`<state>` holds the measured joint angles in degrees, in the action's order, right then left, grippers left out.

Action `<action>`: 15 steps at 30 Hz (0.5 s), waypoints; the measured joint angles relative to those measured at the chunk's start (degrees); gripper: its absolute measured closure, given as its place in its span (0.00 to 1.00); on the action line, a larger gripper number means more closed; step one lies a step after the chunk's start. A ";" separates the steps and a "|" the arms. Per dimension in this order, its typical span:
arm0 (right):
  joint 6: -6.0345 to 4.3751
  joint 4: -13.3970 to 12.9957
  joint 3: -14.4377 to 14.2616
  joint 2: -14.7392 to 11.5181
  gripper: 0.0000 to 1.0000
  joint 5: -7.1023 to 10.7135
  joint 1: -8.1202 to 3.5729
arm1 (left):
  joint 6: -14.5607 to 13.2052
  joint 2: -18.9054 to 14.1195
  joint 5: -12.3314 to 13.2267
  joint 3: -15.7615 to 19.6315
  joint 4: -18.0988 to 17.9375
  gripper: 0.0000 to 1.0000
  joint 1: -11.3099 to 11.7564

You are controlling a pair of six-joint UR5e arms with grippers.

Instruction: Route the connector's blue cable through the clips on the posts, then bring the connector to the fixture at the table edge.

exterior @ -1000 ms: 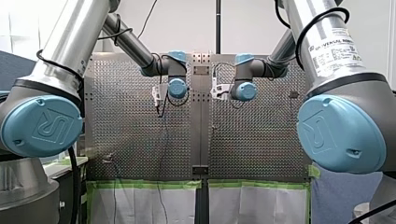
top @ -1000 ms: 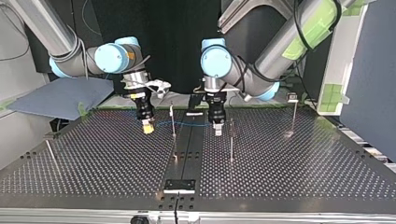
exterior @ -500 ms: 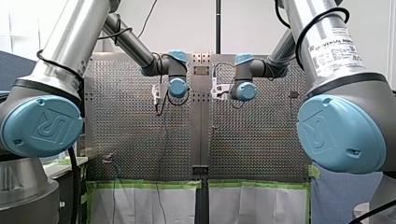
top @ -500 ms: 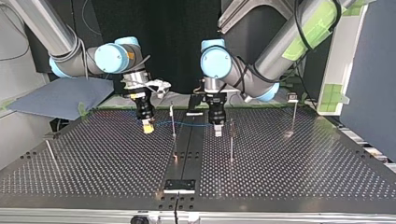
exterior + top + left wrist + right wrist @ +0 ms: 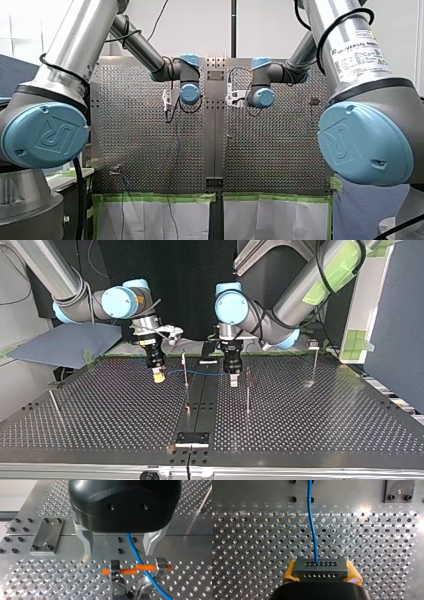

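**Item 1.** Dark grey rectangular plastic connector (image 5: 320,566), with two rows of small holes on its face.
- Location: clamped between the yellow pads (image 5: 289,573) of my right gripper (image 5: 322,574), above the perforated metal table (image 5: 249,542), left of centre in the top view.
- Handling (judged): light and rigid. The short ends, where it is held now, are the sensible place to grip it.

**Item 2.** Thin blue cable (image 5: 312,525), leaving one hole of the connector and running across to my left gripper (image 5: 118,553).
- Gripper state: the metal fingers (image 5: 87,540) stand wide apart and the cable passes loosely between them, unpinched.
- Nearby: a metal clip with orange sleeves (image 5: 115,571) sits just ahead, on a thin post.
- Handling (judged): limp, light and a little springy. It is best taken close to the clip, so the free span is short and steerable. Pull gently, because a single wire in its socket may well slip out.

**Item 3.** Black plate fixture (image 5: 192,438) at the table edge nearest the top view's camera, well apart from the connector. The connector has not yet reached it.

**Markings.**
- "UNIVERSAL ROBOTS" on a white label on my right arm (image 5: 357,50).
- An embossed UR emblem on the blue joint cap (image 5: 50,135).
- A row of engraved numerals (image 5: 268,505) along the table holes.
- The letters "AB" and "AC" (image 5: 6,576) at a table margin.
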<state>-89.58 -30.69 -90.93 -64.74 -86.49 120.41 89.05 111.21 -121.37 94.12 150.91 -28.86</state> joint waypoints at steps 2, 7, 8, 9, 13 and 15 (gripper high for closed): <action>0.00 0.00 0.00 0.00 1.00 0.00 -0.01 | 0.01 0.02 0.52 -0.01 -0.05 0.42 0.01; 0.00 0.14 0.00 0.00 1.00 0.00 -0.03 | 1.16 0.01 1.64 0.00 -0.32 1.00 0.05; 0.00 0.21 0.00 0.00 1.00 0.00 -0.06 | 1.43 0.01 1.69 0.01 -0.32 1.00 0.07; 0.00 0.25 -0.01 0.00 1.00 0.00 -0.08 | 1.71 0.00 1.74 0.01 -0.29 1.00 0.08; 0.00 0.37 -0.01 0.00 1.00 0.00 -0.09 | 2.16 0.00 1.77 0.02 -0.15 1.00 0.15; 0.00 0.41 -0.01 0.00 1.00 0.00 -0.11 | 2.23 0.00 1.66 0.01 0.02 1.00 0.16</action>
<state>-89.58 -30.28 -90.94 -64.74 -86.50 120.30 91.27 111.21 -119.70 94.14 150.92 -28.70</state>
